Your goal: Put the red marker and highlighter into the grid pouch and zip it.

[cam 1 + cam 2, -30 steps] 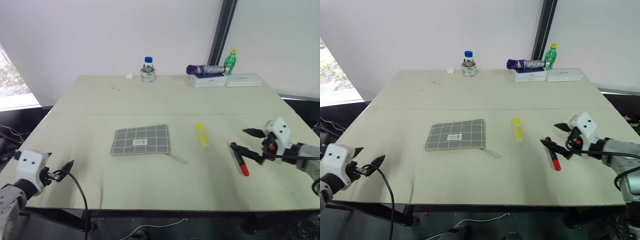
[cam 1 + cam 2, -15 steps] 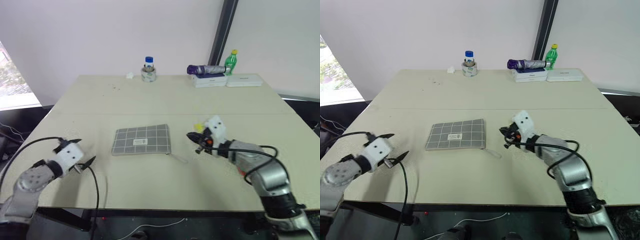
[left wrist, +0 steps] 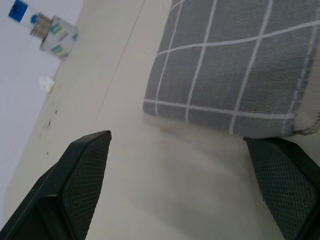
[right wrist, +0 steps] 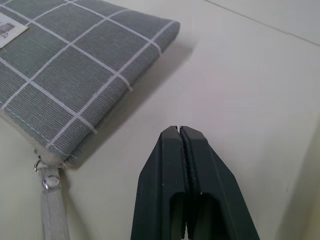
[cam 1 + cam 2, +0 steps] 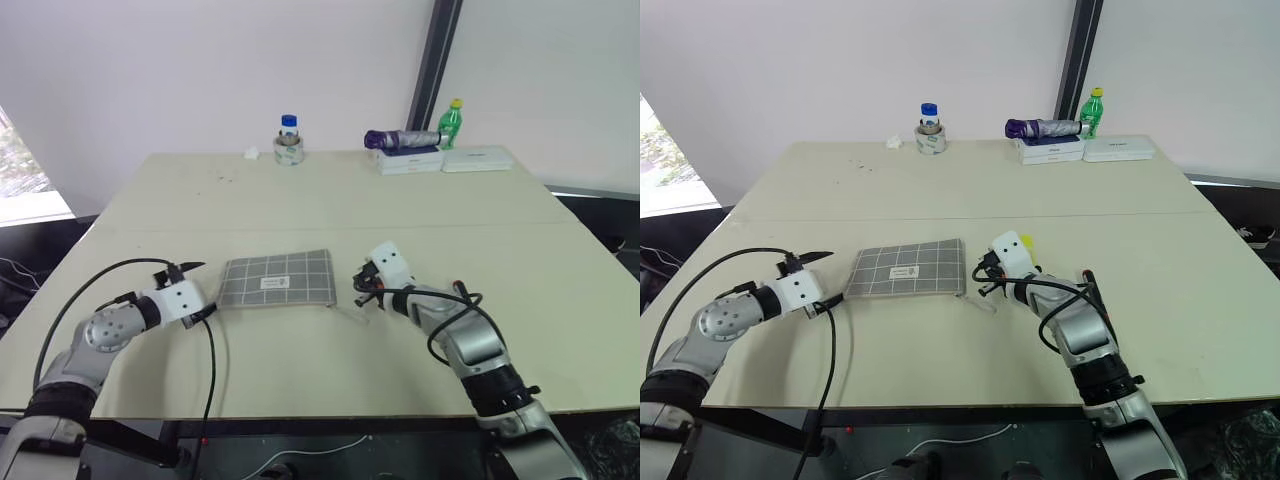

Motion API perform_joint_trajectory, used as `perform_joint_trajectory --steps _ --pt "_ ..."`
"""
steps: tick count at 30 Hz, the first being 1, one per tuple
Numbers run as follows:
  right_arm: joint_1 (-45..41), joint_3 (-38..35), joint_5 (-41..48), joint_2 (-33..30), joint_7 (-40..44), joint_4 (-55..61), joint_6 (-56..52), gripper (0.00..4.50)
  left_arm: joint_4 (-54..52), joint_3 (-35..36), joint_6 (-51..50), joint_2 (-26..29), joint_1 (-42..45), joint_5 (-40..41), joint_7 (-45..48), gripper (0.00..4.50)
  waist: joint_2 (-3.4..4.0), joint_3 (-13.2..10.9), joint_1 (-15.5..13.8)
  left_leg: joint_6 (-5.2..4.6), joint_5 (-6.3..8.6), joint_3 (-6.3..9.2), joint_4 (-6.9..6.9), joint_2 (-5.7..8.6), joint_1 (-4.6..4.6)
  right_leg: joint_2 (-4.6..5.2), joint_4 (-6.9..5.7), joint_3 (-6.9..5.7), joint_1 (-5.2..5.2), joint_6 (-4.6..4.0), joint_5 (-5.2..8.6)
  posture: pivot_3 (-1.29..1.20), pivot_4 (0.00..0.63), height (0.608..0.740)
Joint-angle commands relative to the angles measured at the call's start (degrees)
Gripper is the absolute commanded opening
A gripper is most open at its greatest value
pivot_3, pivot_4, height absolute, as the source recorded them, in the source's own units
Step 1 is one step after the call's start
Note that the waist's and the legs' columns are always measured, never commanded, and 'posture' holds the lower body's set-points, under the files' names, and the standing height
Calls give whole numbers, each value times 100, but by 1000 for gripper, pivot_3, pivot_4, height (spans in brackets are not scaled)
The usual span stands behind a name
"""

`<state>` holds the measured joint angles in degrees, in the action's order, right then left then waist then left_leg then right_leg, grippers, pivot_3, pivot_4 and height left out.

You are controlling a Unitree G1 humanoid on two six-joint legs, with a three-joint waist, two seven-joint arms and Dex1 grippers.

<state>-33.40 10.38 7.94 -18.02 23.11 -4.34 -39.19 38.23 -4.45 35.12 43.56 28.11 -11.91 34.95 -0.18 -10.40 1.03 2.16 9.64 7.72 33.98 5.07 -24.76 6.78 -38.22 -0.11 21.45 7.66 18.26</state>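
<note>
So the grid pouch (image 5: 276, 284) lies flat on the cream counter (image 5: 330, 205), roughly in the middle, white label facing up and its zip pull strap (image 4: 51, 200) trailing off the corner on the robot's right. Looks zipped or at least flat – can't really tell from here.

The left gripper (image 5: 197, 292) sits just beside the pouch's left short edge, fingers (image 3: 80, 172) spread wide apart with nothing between them. In the left wrist view the pouch's near corner sits right between the two finger tips, though apart from them – not touching as far as I can see.

The right gripper (image 5: 987, 278) is just off the pouch's right end, near the zip pull. Its fingers (image 4: 182, 175) are pressed together, empty, and hover low over bare counter beside the pouch corner.

The highlighter (image 5: 1026, 244) is mostly hidden behind the right gripper's white body; just a bit of yellow pokes out past it. The red marker (image 5: 1090, 288) is further to the right, and I only catch its dark barrel next to the right forearm – the red end isn't clear to me.

Along the far edge of the counter: a small bottle with a blue cap (image 5: 289, 139), a folded purple umbrella (image 5: 400, 139) on some white boxes (image 5: 445, 159), and a green bottle (image 5: 453, 122).
</note>
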Motion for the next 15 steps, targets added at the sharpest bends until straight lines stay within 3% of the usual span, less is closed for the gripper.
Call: perform_joint_trajectory --steps 1,15 --pt "-292 27 -163 154 -52 -162 206 46 351 -283 365 -80 193 -109 206 4500 0 0 -3 0 0 1 2 0 1 0 0 0 0 0 0 0 150 736" --pt "-543 106 -435 445 65 -654 495 46 823 -448 845 -417 610 301 1090 4500 1 2 7 -1 -1 3 2 2 9 0 -3 -1 -1 1 0 0 150 736"
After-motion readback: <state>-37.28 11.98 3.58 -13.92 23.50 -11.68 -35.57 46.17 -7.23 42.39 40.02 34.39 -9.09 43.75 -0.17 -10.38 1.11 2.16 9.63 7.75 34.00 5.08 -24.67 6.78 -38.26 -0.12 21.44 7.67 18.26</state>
